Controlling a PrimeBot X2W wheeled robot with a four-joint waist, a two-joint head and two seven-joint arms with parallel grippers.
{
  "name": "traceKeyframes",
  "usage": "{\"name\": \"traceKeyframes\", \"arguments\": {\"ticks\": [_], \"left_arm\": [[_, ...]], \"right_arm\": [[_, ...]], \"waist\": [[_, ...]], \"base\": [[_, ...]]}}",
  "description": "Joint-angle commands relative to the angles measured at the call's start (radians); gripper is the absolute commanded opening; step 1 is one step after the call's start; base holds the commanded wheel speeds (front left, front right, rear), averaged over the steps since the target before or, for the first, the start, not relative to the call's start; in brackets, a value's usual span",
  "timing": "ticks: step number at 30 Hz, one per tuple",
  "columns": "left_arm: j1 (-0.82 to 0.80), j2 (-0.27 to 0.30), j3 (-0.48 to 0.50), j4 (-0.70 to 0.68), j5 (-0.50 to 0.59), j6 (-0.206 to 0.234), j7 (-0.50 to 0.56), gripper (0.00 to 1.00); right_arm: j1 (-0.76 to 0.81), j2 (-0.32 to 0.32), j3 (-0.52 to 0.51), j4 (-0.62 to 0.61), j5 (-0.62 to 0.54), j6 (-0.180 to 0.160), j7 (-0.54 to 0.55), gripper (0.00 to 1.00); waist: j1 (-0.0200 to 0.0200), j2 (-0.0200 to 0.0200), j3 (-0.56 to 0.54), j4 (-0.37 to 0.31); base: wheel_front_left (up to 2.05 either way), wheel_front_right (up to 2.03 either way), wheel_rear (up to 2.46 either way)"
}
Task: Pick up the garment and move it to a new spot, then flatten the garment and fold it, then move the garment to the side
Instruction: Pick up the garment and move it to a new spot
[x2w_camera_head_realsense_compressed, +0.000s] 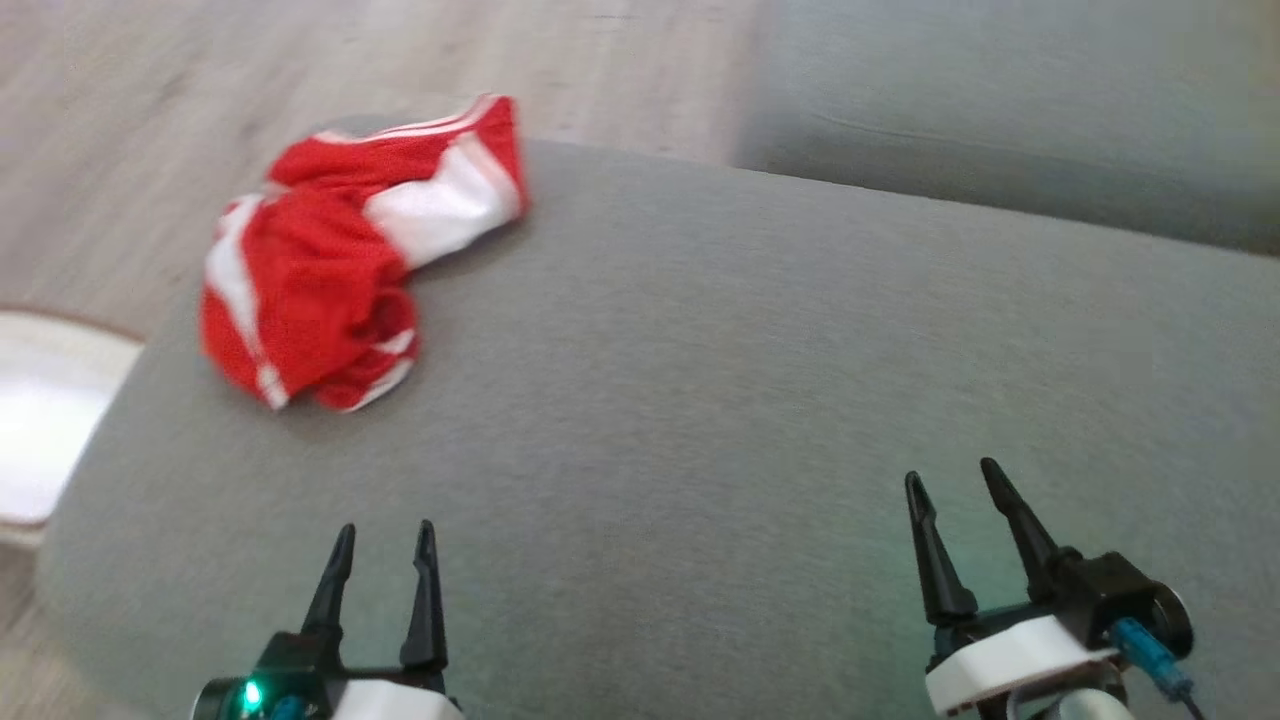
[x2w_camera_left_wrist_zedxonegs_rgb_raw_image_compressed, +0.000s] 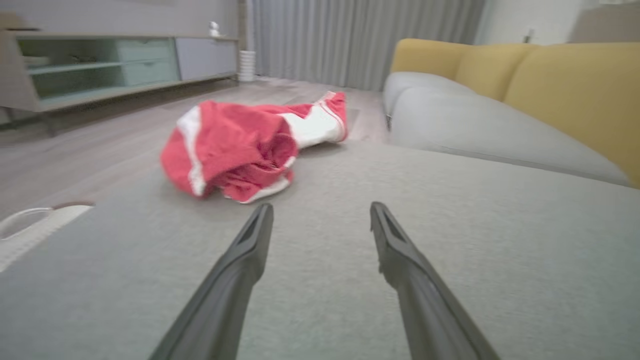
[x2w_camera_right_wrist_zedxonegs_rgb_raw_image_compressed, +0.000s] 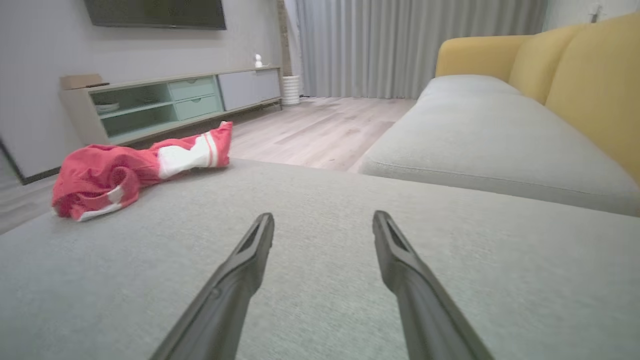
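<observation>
red garment (x2w_camera_head_realsense_compressed: 330, 260) lies crumpled on grey cushion (x2w_camera_head_realsense_compressed: 750, 400) by wood floor (x2w_camera_head_realsense_compressed: 150, 100); left gripper (x2w_camera_head_realsense_compressed: 386, 526) and right gripper (x2w_camera_head_realsense_compressed: 950, 470) wide, empty.

Left gripper (x2w_camera_head_realsense_compressed: 387, 525), right gripper (x2w_camera_head_realsense_compressed: 950, 470): wide, empty.

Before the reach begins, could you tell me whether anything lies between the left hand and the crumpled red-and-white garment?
Nothing visible: only bare grey fabric cushion separates the open left hand from the crumpled red-and-white garment.

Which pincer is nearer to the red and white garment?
Left. The left pincer is on the near side of the garment, almost in line with it; the right pincer is far off to its right.
</observation>
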Motion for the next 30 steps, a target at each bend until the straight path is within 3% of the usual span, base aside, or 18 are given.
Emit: {"name": "traceKeyframes", "arguments": {"ticks": [1, 9, 17, 20, 24, 30], "left_arm": [[-0.039, 0.008, 0.033, -0.036, -0.006, 0.007, -0.011, 1.0], [-0.023, 0.011, 0.052, -0.046, -0.021, 0.004, -0.011, 1.0], [-0.009, 0.02, 0.073, -0.061, -0.02, 0.008, -0.011, 1.0], [-0.023, 0.034, 0.12, -0.168, -0.017, 0.017, -0.011, 1.0], [-0.06, 0.097, 0.196, -0.294, -0.006, 0.02, -0.011, 1.0], [-0.296, 0.267, 0.283, -0.359, -0.022, -0.017, 0.1, 1.0]], "right_arm": [[-0.032, -0.008, 0.029, -0.035, 0.009, -0.001, -0.011, 1.0], [-0.036, -0.008, 0.051, -0.024, 0.017, -0.001, -0.011, 1.0], [-0.044, -0.008, 0.053, -0.026, 0.016, -0.001, -0.011, 1.0], [-0.047, -0.008, 0.029, -0.047, 0.001, -0.001, -0.011, 1.0], [-0.06, -0.008, 0.002, -0.068, -0.04, -0.001, -0.011, 1.0], [-0.104, -0.008, -0.014, -0.084, -0.096, -0.001, -0.011, 1.0]], "waist": [[0.0, -0.0001, -0.008, 0.104], [0.0, -0.0001, -0.007, 0.22], [0.0, -0.0001, 0.005, 0.229], [0.0, -0.0001, 0.029, 0.21], [0.0, -0.0001, 0.07, 0.181], [0.0, -0.0001, 0.146, 0.136]], "base": [[0.0, 0.0, 0.0], [0.0, 0.0, 0.0], [0.0, 0.0, 0.0], [0.0, 0.0, 0.0], [0.0, 0.0, 0.0], [0.0, 0.0, 0.0]]}}
